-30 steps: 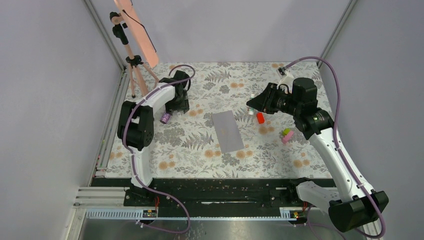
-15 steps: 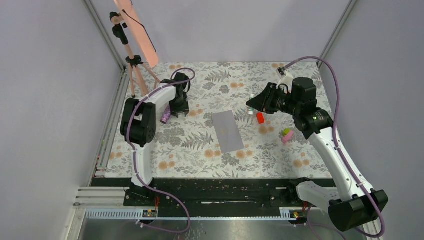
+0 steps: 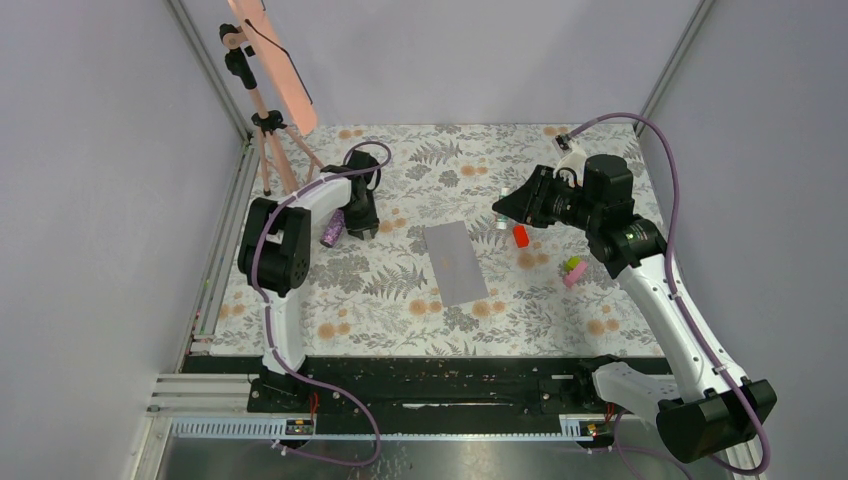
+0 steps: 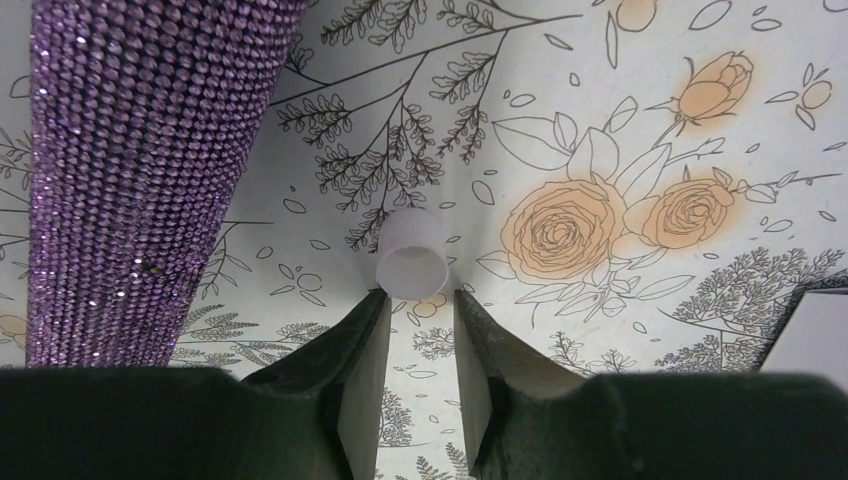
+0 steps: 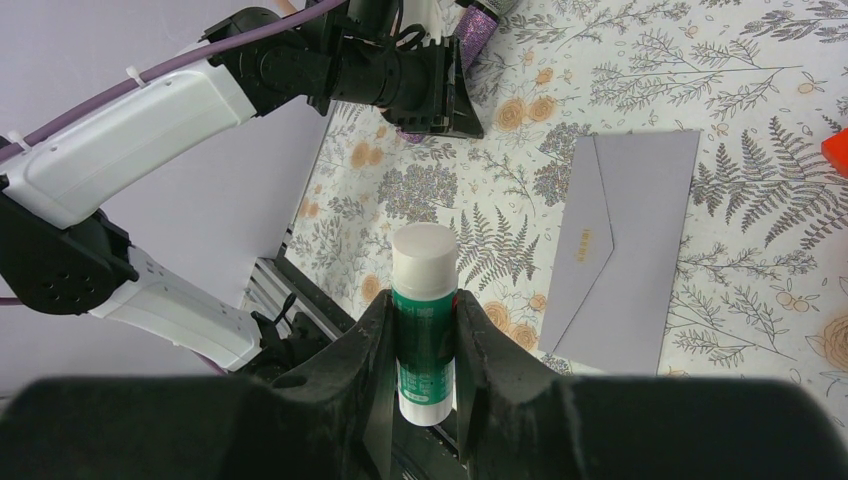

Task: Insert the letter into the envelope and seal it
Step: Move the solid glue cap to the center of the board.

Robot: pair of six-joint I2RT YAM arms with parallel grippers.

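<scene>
The grey-lilac envelope lies flat at the middle of the floral table, its flap folded down in the right wrist view. The letter is not in view. My right gripper hovers above the table right of the envelope, shut on a green glue stick with a white cap. My left gripper is low over the table at the far left, well away from the envelope. Its jaws stand a little apart with nothing between them. A small white cap lies just past its fingertips.
A purple glittery cylinder lies beside the left gripper, large in the left wrist view. A red block and a pink-and-green piece lie right of the envelope. A tripod stands at the back left.
The left arm has shifted a little, but the purple cylinder has not moved with it. The right arm and the envelope have not moved.
</scene>
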